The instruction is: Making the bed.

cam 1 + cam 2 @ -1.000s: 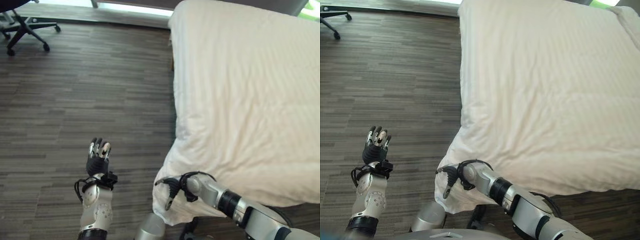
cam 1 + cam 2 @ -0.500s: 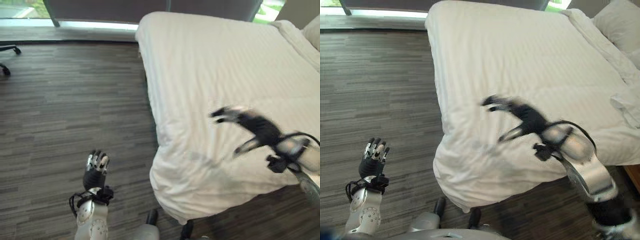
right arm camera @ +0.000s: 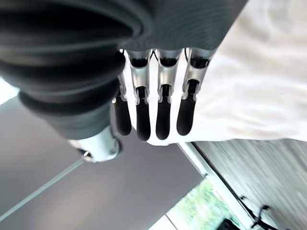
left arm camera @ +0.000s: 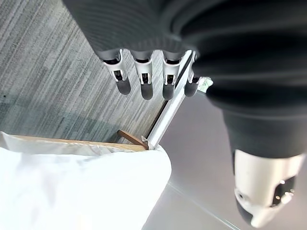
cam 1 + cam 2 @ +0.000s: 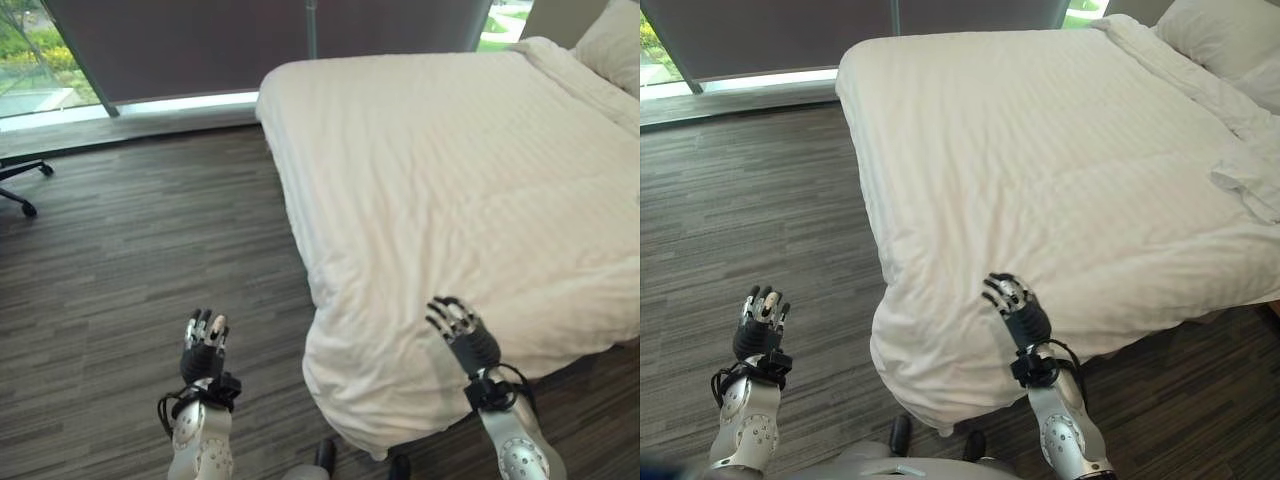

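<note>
Flanking the duvet [image 5: 1060,170] corner, pillow [image 5: 1215,35] and office chair [image 5: 20,180].

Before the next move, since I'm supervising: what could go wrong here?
The duvet bulges at its near corner and overhangs the floor, so a pull could drag it off. The right hand is half-closed above that corner, holding nothing; the left hand is open over floor, too far to help.

Left hand [image 5: 203,347] held out on its forearm, fingers [image 4: 144,81] straight and together, pointing forward and slightly down, holding nothing. Right hand [image 5: 1020,312] held out likewise, fingers [image 3: 160,108] half-closed, empty. Both forearms reaching forward, dark wrist covers facing the head camera.
</note>
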### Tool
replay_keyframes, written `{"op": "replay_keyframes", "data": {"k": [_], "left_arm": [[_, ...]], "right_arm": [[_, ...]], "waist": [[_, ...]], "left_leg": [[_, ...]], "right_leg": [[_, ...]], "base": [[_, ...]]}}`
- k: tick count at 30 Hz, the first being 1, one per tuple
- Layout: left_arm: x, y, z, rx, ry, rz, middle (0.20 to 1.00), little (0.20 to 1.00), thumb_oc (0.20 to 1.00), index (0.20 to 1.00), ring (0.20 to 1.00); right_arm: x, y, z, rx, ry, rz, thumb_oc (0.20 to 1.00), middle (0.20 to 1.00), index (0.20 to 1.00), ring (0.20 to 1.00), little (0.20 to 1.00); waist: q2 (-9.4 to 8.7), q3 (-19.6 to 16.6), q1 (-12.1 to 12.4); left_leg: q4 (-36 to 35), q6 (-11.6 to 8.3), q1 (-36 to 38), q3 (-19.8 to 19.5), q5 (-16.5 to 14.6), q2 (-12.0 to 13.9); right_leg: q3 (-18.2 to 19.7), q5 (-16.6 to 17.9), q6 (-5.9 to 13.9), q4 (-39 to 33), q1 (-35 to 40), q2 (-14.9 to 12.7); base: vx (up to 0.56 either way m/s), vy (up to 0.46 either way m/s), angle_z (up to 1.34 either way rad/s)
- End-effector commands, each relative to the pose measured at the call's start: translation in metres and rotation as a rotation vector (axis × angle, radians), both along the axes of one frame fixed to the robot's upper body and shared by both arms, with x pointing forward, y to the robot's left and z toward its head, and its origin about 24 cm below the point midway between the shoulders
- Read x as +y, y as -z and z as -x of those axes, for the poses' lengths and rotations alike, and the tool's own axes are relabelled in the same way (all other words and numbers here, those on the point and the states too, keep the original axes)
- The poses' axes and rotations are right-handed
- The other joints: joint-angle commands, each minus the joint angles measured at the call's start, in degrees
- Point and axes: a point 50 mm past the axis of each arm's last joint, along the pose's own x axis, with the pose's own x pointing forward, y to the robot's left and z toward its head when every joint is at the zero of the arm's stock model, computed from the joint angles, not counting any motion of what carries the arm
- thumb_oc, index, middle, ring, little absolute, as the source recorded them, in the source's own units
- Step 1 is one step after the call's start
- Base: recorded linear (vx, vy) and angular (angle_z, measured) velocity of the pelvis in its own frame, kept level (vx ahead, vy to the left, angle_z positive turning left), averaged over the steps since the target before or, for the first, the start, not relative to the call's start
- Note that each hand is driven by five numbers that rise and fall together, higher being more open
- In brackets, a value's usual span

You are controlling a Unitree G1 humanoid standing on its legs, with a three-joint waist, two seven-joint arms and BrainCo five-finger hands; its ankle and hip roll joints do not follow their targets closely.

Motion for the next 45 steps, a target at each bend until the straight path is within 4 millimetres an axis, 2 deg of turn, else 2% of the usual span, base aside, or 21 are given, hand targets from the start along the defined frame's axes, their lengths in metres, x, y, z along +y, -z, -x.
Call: {"op": "replay_keyframes", "data": {"k": [1, 4, 8, 15, 18, 20, 22, 25, 26, 28, 29, 31, 33, 34, 36, 37, 39, 40, 41, 43, 45], "left_arm": [[0.011, -0.021, -0.015, -0.092, 0.028, -0.107, 1.000, 1.000, 1.000, 1.000, 1.000], [0.010, -0.021, -0.016, -0.096, 0.036, -0.115, 1.000, 1.000, 1.000, 1.000, 1.000], [0.010, -0.019, -0.015, -0.097, 0.030, -0.116, 1.000, 1.000, 1.000, 1.000, 1.000], [0.013, -0.015, -0.010, -0.087, 0.022, -0.107, 1.000, 1.000, 1.000, 1.000, 1.000], [0.012, -0.022, -0.016, -0.096, 0.050, -0.150, 1.000, 1.000, 1.000, 1.000, 1.000], [0.010, -0.029, -0.023, -0.114, 0.077, -0.180, 1.000, 1.000, 1.000, 1.000, 1.000], [0.004, -0.039, -0.034, -0.146, 0.109, -0.215, 1.000, 1.000, 1.000, 1.000, 1.000], [-0.002, -0.044, -0.040, -0.181, 0.129, -0.198, 1.000, 1.000, 1.000, 1.000, 1.000], [0.001, -0.040, -0.034, -0.170, 0.108, -0.180, 1.000, 1.000, 1.000, 1.000, 1.000], [0.003, -0.037, -0.031, -0.161, 0.102, -0.174, 1.000, 1.000, 1.000, 1.000, 1.000], [0.003, -0.035, -0.029, -0.150, 0.097, -0.167, 1.000, 1.000, 1.000, 1.000, 1.000], [0.004, -0.033, -0.027, -0.152, 0.090, -0.152, 1.000, 1.000, 1.000, 1.000, 1.000], [0.003, -0.029, -0.022, -0.148, 0.087, -0.119, 1.000, 1.000, 1.000, 1.000, 1.000], [0.001, -0.027, -0.021, -0.143, 0.094, -0.103, 1.000, 1.000, 1.000, 1.000, 1.000], [-0.001, -0.021, -0.017, -0.118, 0.122, -0.106, 1.000, 1.000, 1.000, 1.000, 1.000], [0.000, -0.020, -0.014, -0.107, 0.126, -0.120, 1.000, 1.000, 1.000, 1.000, 1.000], [0.001, -0.019, -0.009, -0.114, 0.112, -0.111, 1.000, 1.000, 1.000, 1.000, 1.000], [0.002, -0.020, -0.007, -0.124, 0.097, -0.093, 1.000, 1.000, 1.000, 1.000, 1.000], [0.005, -0.016, -0.003, -0.113, 0.071, -0.075, 1.000, 1.000, 1.000, 1.000, 1.000], [0.009, -0.013, 0.001, -0.107, 0.039, -0.054, 1.000, 1.000, 1.000, 1.000, 1.000], [0.006, -0.011, 0.000, -0.105, 0.051, -0.040, 1.000, 1.000, 1.000, 1.000, 1.000]], "right_arm": [[0.018, -0.023, -0.010, -0.160, -0.159, 0.064, 0.200, 0.200, 0.200, 0.200, 0.200], [0.028, -0.007, 0.001, -0.124, -0.287, 0.170, 0.200, 0.200, 0.200, 0.200, 0.200], [0.028, 0.000, 0.006, -0.119, -0.352, 0.251, 0.200, 0.200, 0.200, 0.200, 0.200], [0.010, 0.002, -0.001, -0.102, -0.264, 0.294, 0.200, 0.200, 0.200, 0.200, 0.200], [-0.007, 0.004, -0.004, -0.086, -0.157, 0.325, 0.200, 0.200, 0.200, 0.200, 0.200], [-0.010, 0.003, -0.003, -0.088, -0.127, 0.325, 0.200, 0.200, 0.200, 0.200, 0.200], [-0.017, 0.000, -0.001, -0.106, -0.107, 0.365, 0.200, 0.200, 0.200, 0.200, 0.200], [-0.026, -0.004, -0.002, -0.122, -0.087, 0.400, 0.200, 0.200, 0.200, 0.200, 0.200], [-0.024, -0.010, -0.009, -0.159, -0.108, 0.422, 0.200, 0.200, 0.200, 0.200, 0.200], [-0.023, -0.010, -0.010, -0.162, -0.119, 0.428, 0.200, 0.200, 0.200, 0.200, 0.200], [-0.023, -0.012, -0.012, -0.172, -0.126, 0.435, 0.200, 0.200, 0.200, 0.200, 0.200], [-0.022, -0.014, -0.014, -0.183, -0.142, 0.438, 0.200, 0.200, 0.200, 0.200, 0.200], [-0.023, -0.018, -0.018, -0.209, -0.159, 0.472, 0.200, 0.200, 0.200, 0.200, 0.200], [-0.025, -0.019, -0.019, -0.214, -0.162, 0.501, 0.200, 0.200, 0.200, 0.200, 0.200], [-0.028, -0.020, -0.020, -0.221, -0.166, 0.520, 0.200, 0.200, 0.200, 0.200, 0.200], [-0.029, -0.022, -0.021, -0.223, -0.163, 0.516, 0.200, 0.200, 0.200, 0.200, 0.200], [-0.030, -0.024, -0.027, -0.232, -0.166, 0.504, 0.200, 0.200, 0.200, 0.200, 0.200], [-0.025, -0.024, -0.031, -0.237, -0.194, 0.508, 0.200, 0.200, 0.200, 0.200, 0.200], [-0.022, -0.023, -0.033, -0.234, -0.214, 0.519, 0.200, 0.200, 0.200, 0.200, 0.200], [-0.020, -0.024, -0.035, -0.249, -0.239, 0.544, 0.200, 0.200, 0.200, 0.200, 0.200], [-0.018, -0.020, -0.032, -0.229, -0.244, 0.541, 0.200, 0.200, 0.200, 0.200, 0.200]], "waist": [[-0.75, 0.4, 0.5], [-0.63, 0.7, 0.4], [-0.59, 1.0, 0.4], [-0.84, 1.7, 0.3], [-0.96, 3.4, -0.6], [-0.71, 4.9, -0.9], [1.09, 6.5, -1.7], [2.15, 5.3, -2.6], [0.74, 2.8, -0.4], [0.27, 2.2, 0.3], [-0.35, 1.5, 1.3], [-1.02, 1.0, 2.6], [-0.68, 0.9, 3.8], [0.09, 1.4, 4.4], [0.76, 2.3, 4.6], [1.34, 3.1, 5.3], [3.11, 5.0, 7.4], [3.17, 6.0, 8.6], [2.58, 6.3, 8.8], [1.14, 6.4, 8.1], [0.57, 5.6, 7.5]], "left_leg": [[0.2, -0.62, 0.4, 1.6, 0.3, 0.4], [0.2, -0.63, 0.4, 1.5, 0.3, 0.3], [0.2, -0.60, 0.3, 1.5, 0.3, 0.2], [0.2, -0.37, -0.4, 3.5, 0.2, 0.0], [0.2, 0.32, -1.8, 5.8, 0.2, -0.1], [0.2, 0.89, -1.8, 7.1, 0.1, 0.0], [0.2, 1.05, -1.2, 9.8, 0.6, 1.2], [0.2, 1.50, 0.2, 13.4, 1.0, 1.1], [0.4, 1.12, 0.6, 16.7, 0.3, 0.2], [0.5, 1.14, 0.2, 17.8, 0.5, 0.1], [0.9, 0.86, -1.0, 18.8, 1.1, 0.2], [1.8, -0.27, -3.6, 19.5, 3.2, 0.4], [2.9, -1.34, -6.1, 18.3, 4.9, 0.8], [3.5, -1.40, -7.4, 18.2, 6.9, 1.5], [5.8, -2.28, -9.0, 15.6, 8.2, 1.8], [7.9, -3.61, -10.2, 13.4, 9.9, 2.1], [12.8, -7.30, -12.6, 2.7, 14.0, 1.3], [15.3, -8.14, -12.6, -3.9, 13.5, -0.2], [17.1, -7.79, -12.8, -5.4, 11.6, -0.2], [21.6, -5.72, -12.2, -1.9, 7.6, 3.1], [20.3, -4.52, -8.8, 1.2, 4.2, 6.2]], "right_leg": [[-0.2, 3.6, 4.62, 0.7, -0.4, -5.0], [-0.2, 3.6, 4.68, 0.7, -0.3, -5.1], [-0.3, 3.7, 4.80, 0.7, -0.3, -5.3], [1.1, 5.1, 5.61, 0.7, -2.4, -5.6], [3.4, 7.6, 6.74, 1.1, -6.0, -5.9], [3.4, 7.6, 7.13, 6.1, -8.4, -6.3], [-3.3, 3.3, 6.75, 16.2, -8.0, -6.9], [-11.9, -1.7, 5.32, 25.9, -6.3, -6.3], [-15.8, -5.7, 5.01, 21.2, -0.6, -5.6], [-15.4, -6.7, 4.85, 19.9, 0.2, -4.8], [-14.3, -8.2, 4.07, 16.9, 1.9, -3.1], [-12.3, -8.8, 2.33, 9.9, 3.9, -0.3], [-11.2, -8.9, 1.12, 5.7, 5.4, 1.5], [-10.9, -7.7, 0.21, 3.9, 5.7, 2.4], [-9.3, -7.2, -0.53, 1.5, 7.2, 3.3], [-8.8, -7.0, -1.09, 1.1, 7.4, 3.7], [-7.4, -6.1, -2.04, 1.4, 6.5, 4.3], [-7.0, -5.4, -2.15, 1.6, 5.8, 3.8], [-7.7, -4.6, -1.88, 1.6, 5.5, 2.7], [-10.4, -3.1, -1.53, 1.5, 5.2, 0.6], [-12.2, -2.9, -1.49, 1.3, 5.4, -0.1]], "base": [[0.00, 0.000, 0.00], [0.00, 0.000, 0.00], [0.00, 0.000, 0.00], [-0.03, 0.031, -0.09], [-0.12, 0.097, -0.48], [-0.17, 0.120, -0.74], [-0.16, 0.171, -0.90], [-0.04, 0.154, -0.55], [0.02, 0.097, -0.48], [-0.03, -0.028, -0.94], [-0.12, -0.117, -1.15], [-0.16, -0.148, -0.42], [-0.23, -0.126, -0.24], [-0.28, -0.097, -0.09], [-0.24, -0.096, 0.30], [-0.25, -0.069, 0.51], [-0.28, -0.003, 0.69], [-0.25, 0.012, 0.54], [-0.22, -0.011, 0.08], [-0.16, -0.007, -0.30], [-0.07, 0.035, 0.15]]}}
